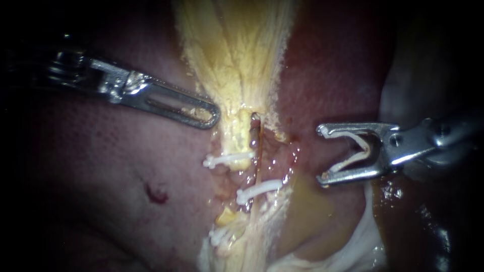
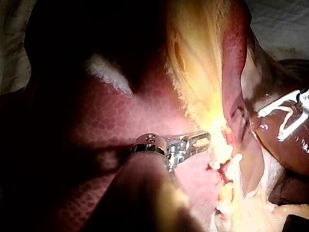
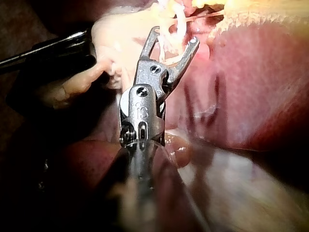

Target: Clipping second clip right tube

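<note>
The thin dark right tube (image 1: 258, 146) runs down beside the thicker yellow left tube (image 1: 237, 135) below the gallbladder (image 1: 237, 55). One white clip (image 1: 259, 190) crosses the right tube, another (image 1: 228, 160) sits on the left tube, and more white clips (image 1: 224, 234) lie lower. My right instrument (image 1: 321, 155) stands apart to the right of the tube, its jaws wide with a white V-shaped clip (image 1: 353, 151) seated between them; it shows again (image 3: 175, 36) (image 2: 285, 116). My left instrument (image 1: 209, 115) (image 2: 202, 140) is shut on the gallbladder's yellow edge.
Red liver (image 1: 116, 166) surrounds the site, with a small dark red spot (image 1: 156, 194) at lower left. A yellowish wet patch (image 1: 307, 206) and white tissue (image 1: 365, 242) lie under my right instrument. My right instrument's dark shaft (image 3: 43, 50) crosses the right wrist view.
</note>
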`<state>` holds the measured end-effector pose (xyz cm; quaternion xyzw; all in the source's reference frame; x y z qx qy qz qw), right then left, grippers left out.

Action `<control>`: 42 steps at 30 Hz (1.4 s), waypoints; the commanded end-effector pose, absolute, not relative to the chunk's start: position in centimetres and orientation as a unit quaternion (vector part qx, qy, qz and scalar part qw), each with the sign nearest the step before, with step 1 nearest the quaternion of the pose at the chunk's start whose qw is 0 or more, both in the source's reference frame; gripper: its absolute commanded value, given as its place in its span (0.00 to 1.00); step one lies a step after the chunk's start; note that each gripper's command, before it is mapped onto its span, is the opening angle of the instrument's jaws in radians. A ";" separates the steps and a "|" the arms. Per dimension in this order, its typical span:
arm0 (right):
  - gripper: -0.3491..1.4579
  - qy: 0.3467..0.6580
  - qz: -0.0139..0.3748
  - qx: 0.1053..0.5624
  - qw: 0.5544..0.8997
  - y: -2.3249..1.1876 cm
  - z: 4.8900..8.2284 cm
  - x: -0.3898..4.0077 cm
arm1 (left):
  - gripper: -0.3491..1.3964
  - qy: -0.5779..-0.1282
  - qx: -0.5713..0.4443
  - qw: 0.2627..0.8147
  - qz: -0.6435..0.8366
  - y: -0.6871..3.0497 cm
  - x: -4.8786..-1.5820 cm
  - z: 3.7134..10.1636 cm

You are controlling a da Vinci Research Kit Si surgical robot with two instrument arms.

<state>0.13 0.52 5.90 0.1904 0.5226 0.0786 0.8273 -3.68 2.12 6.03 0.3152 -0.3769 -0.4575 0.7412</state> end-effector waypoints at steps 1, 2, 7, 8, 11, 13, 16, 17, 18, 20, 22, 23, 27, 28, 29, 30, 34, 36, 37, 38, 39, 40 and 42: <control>0.47 0.523 0.079 0.190 0.827 0.52 5.90 0.14 | 0.00 -0.377 0.316 0.741 -0.457 2.12 -3.66 6.02; 0.47 0.522 0.079 0.190 0.827 0.53 5.91 0.14 | 0.00 -0.377 0.316 0.741 -0.457 2.13 -3.65 6.01; 0.47 0.522 0.079 0.190 0.828 0.53 5.92 0.14 | 0.00 -0.377 0.319 0.740 -0.457 2.21 -3.48 5.85; 0.47 0.522 0.079 0.190 0.828 0.53 5.92 0.14 | 0.00 -0.376 0.317 0.740 -0.459 2.23 -3.44 5.80; 0.47 0.522 0.079 0.190 0.828 0.53 5.93 0.14 | 0.00 -0.381 0.313 0.735 -0.465 2.33 -3.29 5.59; 0.47 0.522 0.079 0.190 0.828 0.53 5.92 0.14 | 0.00 -0.388 0.311 0.729 -0.470 2.40 -3.18 5.44; 0.47 0.522 0.080 0.190 0.828 0.53 5.93 0.14 | 0.00 -0.391 0.306 0.726 -0.477 2.47 -3.08 5.31; 0.47 0.522 0.080 0.190 0.828 0.53 5.93 0.15 | 0.00 -0.392 0.306 0.725 -0.477 2.48 -3.07 5.30; 0.47 0.522 0.080 0.190 0.828 0.53 5.93 0.15 | 0.00 -0.392 0.306 0.724 -0.477 2.48 -3.06 5.29; 0.47 0.522 0.081 0.188 0.828 0.53 5.93 0.16 | 0.00 -0.392 0.305 0.725 -0.477 2.46 -3.06 5.32; 0.47 0.522 0.080 0.189 0.828 0.53 5.93 0.17 | 0.00 -0.393 0.305 0.725 -0.477 2.45 -3.07 5.35; 0.47 0.522 0.080 0.190 0.828 0.52 5.94 0.18 | 0.00 -0.393 0.305 0.725 -0.477 2.45 -3.07 5.35; 0.47 0.524 0.074 0.197 0.825 0.48 5.98 0.27 | 0.00 -0.393 0.305 0.725 -0.477 2.45 -3.07 5.36; 0.47 0.525 0.073 0.198 0.825 0.45 6.00 0.32 | 0.00 -0.393 0.305 0.725 -0.477 2.45 -3.07 5.36; 0.47 0.524 0.070 0.200 0.825 0.43 6.02 0.35 | 0.00 -0.393 0.305 0.725 -0.477 2.45 -3.07 5.36; 0.47 0.525 0.069 0.201 0.824 0.40 6.05 0.40 | 0.00 -0.393 0.305 0.725 -0.477 2.45 -3.07 5.36; 0.47 0.526 0.066 0.206 0.823 0.30 6.14 0.58 | 0.00 -0.393 0.304 0.725 -0.477 2.45 -3.08 5.36; 0.47 0.526 0.067 0.208 0.822 0.27 6.18 0.67 | 0.00 -0.393 0.304 0.725 -0.477 2.45 -3.08 5.37; 0.47 0.526 0.071 0.212 0.821 0.25 6.20 0.72 | 0.00 -0.393 0.304 0.725 -0.477 2.45 -3.08 5.37; 0.47 0.526 0.072 0.216 0.819 0.24 6.23 0.76 | 0.00 -0.393 0.304 0.725 -0.477 2.45 -3.08 5.37; 0.47 0.526 0.074 0.222 0.818 0.24 6.25 0.79 | 0.00 -0.393 0.304 0.725 -0.477 2.44 -3.09 5.37; 0.47 0.524 0.079 0.229 0.816 0.22 6.28 0.83 | 0.00 -0.393 0.304 0.725 -0.477 2.44 -3.09 5.37; 0.47 0.524 0.086 0.238 0.814 0.20 6.35 0.88 | 0.00 -0.393 0.303 0.725 -0.477 2.44 -3.09 5.37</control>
